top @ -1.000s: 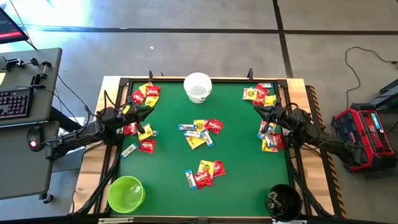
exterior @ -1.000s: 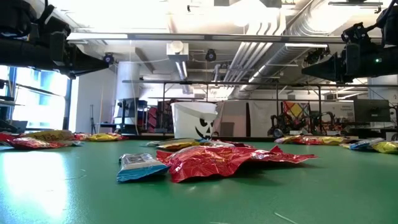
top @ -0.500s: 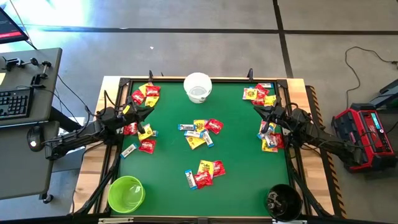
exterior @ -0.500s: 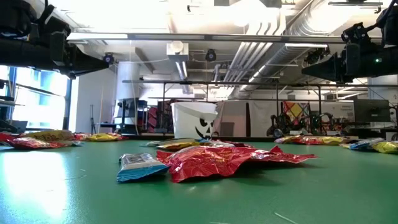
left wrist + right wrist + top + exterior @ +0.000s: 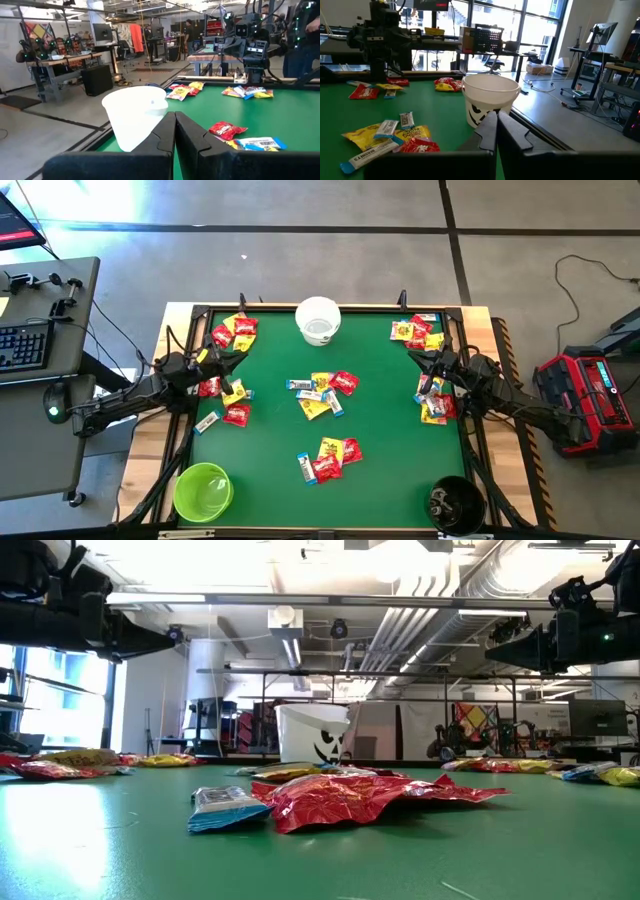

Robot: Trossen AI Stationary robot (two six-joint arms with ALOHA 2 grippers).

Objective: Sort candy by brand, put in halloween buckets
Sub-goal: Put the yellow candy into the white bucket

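Observation:
Candy lies in several heaps on the green table: at the far left [image 5: 236, 330], the left [image 5: 226, 398], the middle [image 5: 322, 392], near the front [image 5: 328, 458], the far right [image 5: 417, 330] and the right [image 5: 436, 402]. The white bucket [image 5: 318, 320] stands at the far edge, the lime green bucket [image 5: 203, 491] at the near left corner and the black bucket [image 5: 456, 505] at the near right corner. My left gripper [image 5: 175, 118] hovers shut over the left edge. My right gripper [image 5: 497, 116] hovers shut over the right edge. Both point level toward the white bucket [image 5: 135, 117] and hold nothing.
A raised dark frame [image 5: 320, 308] runs round the table. A desk with a keyboard [image 5: 25, 345] stands off the left side, and a red and black case [image 5: 588, 395] lies on the floor to the right. Bare green felt [image 5: 400, 450] lies between the heaps.

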